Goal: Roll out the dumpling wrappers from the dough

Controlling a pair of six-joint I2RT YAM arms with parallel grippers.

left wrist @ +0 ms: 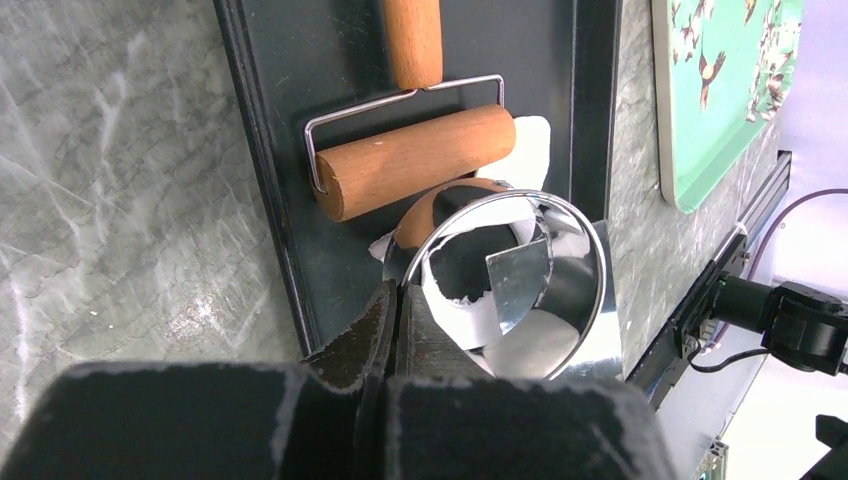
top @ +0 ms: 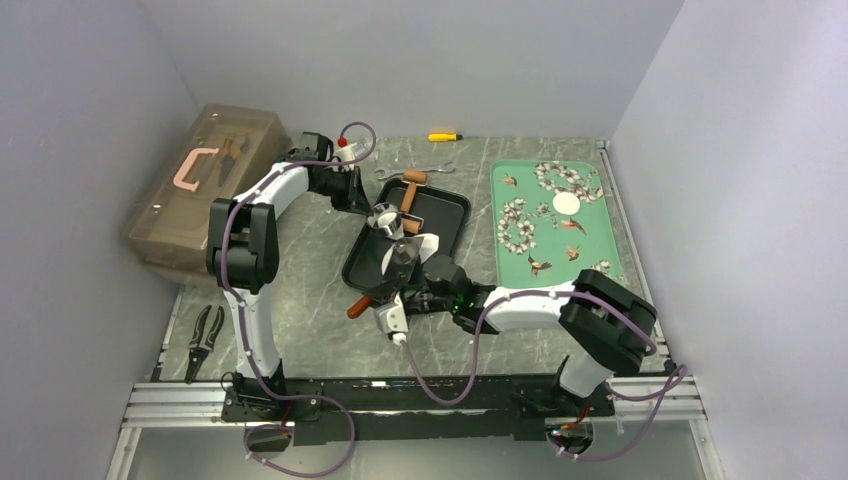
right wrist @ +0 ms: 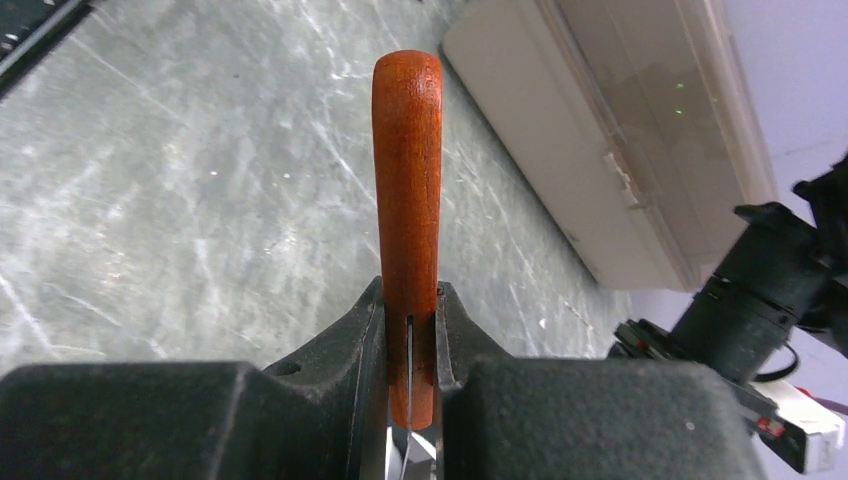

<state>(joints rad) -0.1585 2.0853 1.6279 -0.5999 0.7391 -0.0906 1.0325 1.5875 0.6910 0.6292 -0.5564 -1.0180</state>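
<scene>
On the desk (top: 300,300), the green tray (top: 592,238) is carrying one dumpling wrapper (top: 566,204); the black tray (top: 450,208) is holding the flat dough (left wrist: 530,150) against the roller (left wrist: 415,160). My left tool (left wrist: 398,300) is pinching the ring cutter (left wrist: 572,290) by its rim over the dough. My right tool (right wrist: 408,300) is clamping a reddish wooden handle (right wrist: 407,180).
</scene>
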